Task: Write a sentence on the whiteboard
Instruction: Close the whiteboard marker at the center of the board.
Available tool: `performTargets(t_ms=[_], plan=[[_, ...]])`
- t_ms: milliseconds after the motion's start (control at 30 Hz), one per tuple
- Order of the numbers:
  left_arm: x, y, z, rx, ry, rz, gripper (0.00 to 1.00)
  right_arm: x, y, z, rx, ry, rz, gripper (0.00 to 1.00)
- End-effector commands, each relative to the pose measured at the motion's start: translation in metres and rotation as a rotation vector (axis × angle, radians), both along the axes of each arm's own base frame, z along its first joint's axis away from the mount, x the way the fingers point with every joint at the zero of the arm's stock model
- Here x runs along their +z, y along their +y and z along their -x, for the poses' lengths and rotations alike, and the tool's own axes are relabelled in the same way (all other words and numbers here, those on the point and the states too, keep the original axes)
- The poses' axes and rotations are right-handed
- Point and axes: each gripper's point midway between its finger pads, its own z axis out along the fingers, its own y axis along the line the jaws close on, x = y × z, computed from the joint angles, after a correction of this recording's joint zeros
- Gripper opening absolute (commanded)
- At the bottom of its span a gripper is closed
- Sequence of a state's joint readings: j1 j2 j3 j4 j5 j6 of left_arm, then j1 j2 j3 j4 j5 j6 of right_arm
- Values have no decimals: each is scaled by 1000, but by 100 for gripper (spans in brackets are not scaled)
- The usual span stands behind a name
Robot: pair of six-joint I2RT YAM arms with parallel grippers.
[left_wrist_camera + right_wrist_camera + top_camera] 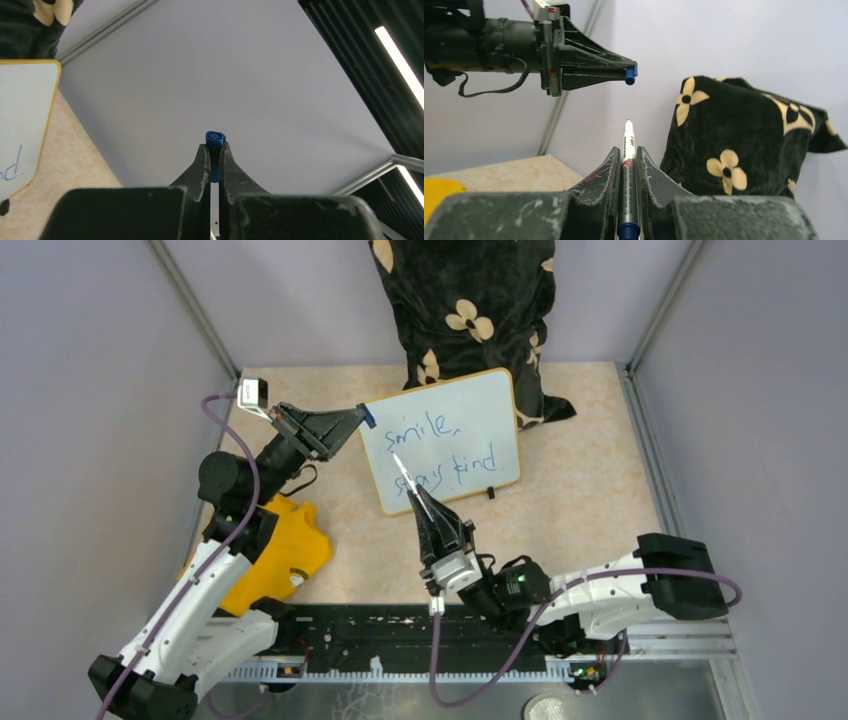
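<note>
The whiteboard [483, 405] leans at the back of the table, its corner also in the left wrist view [25, 100]. The sentence [425, 428] reads "smile, stay kind" in blue, in two lines. My right gripper [421, 504] [628, 150] is shut on a silver marker [408, 480] [628, 142]. The marker's white tip is bare and held in the air in front of the board. My left gripper [366, 418] [213, 146] is shut on the blue marker cap [215, 137] [630, 75], near the board's upper left corner, above and ahead of the marker's tip.
A black pillow with cream flowers [465, 310] [744, 140] stands behind the whiteboard. A yellow cloth [285, 550] lies by the left arm. Grey walls close in the table on three sides. The black rail [400, 635] holds the arm bases.
</note>
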State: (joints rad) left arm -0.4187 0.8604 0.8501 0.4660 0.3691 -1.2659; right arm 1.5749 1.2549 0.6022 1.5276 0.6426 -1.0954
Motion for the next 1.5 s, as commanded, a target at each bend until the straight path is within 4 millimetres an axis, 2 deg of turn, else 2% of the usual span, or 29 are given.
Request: performTargets(t_ms=[0,267,467,733,967,1467], plan=[[22,5,16,-55,-11,89,0,41,-21,17,-2,-135,-140,0],[29,3,20,-111,1,139,0,66,-15,26,55,-161,-219,0],[31,4,20,-121,-5,173,0,80,-21,23,119,-100,-329,0],[45,4,24,-135,-37,186,0,89,-29,15,131,-60,-400,0],[43,4,29,-149,-43,178,0,94,-32,11,135,-53,-430,0],[38,3,36,-165,-44,160,0,92,-32,2,124,-24,-447,0]])
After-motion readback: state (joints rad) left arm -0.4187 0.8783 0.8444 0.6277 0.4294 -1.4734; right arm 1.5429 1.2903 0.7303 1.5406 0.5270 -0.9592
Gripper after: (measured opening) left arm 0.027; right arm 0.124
